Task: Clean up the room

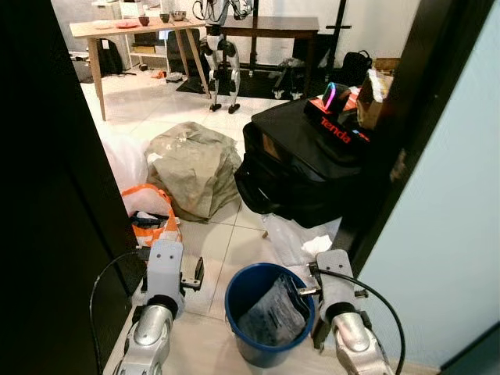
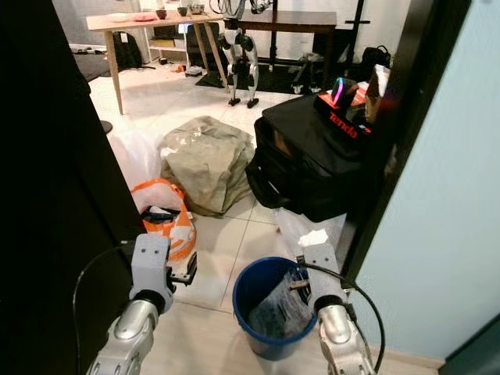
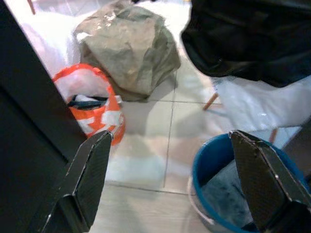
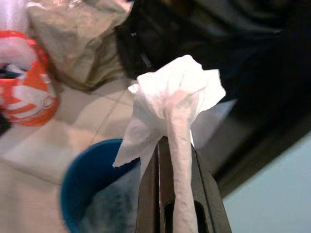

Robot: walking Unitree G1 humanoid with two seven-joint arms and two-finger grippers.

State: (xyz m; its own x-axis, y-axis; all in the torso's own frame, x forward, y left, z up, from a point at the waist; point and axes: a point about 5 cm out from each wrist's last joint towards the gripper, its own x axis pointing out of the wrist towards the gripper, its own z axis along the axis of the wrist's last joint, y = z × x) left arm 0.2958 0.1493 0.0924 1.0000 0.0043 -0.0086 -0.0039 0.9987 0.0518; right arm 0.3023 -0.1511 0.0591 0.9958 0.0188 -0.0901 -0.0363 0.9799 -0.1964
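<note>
Grippers sit nearest, either side of the round blue plastic bucket (image 1: 269, 312). The right gripper (image 4: 175, 160) has its two black fingers closed flat on a crumpled white paper tissue (image 4: 172, 104), pinching a twisted tail of it while the loose bulk blooms beyond the tips. It is positioned at the bucket's right rim, with the tissue just beside or above the opening. The left gripper (image 3: 170, 184) is spread wide and holds nothing, beside the bucket's left rim. A grey crinkled plastic bag (image 1: 272, 316) already lies inside the bucket.

Handling judgement: the tissue is very light, soft and limp; it may cling to the pads on release. The present pinch on the gathered tail is suitable.

Further out stand an orange-and-white plastic bag (image 1: 156, 223), a lumpy grey-green sack (image 1: 195, 168) and a black fabric suitcase (image 1: 305, 160).
</note>
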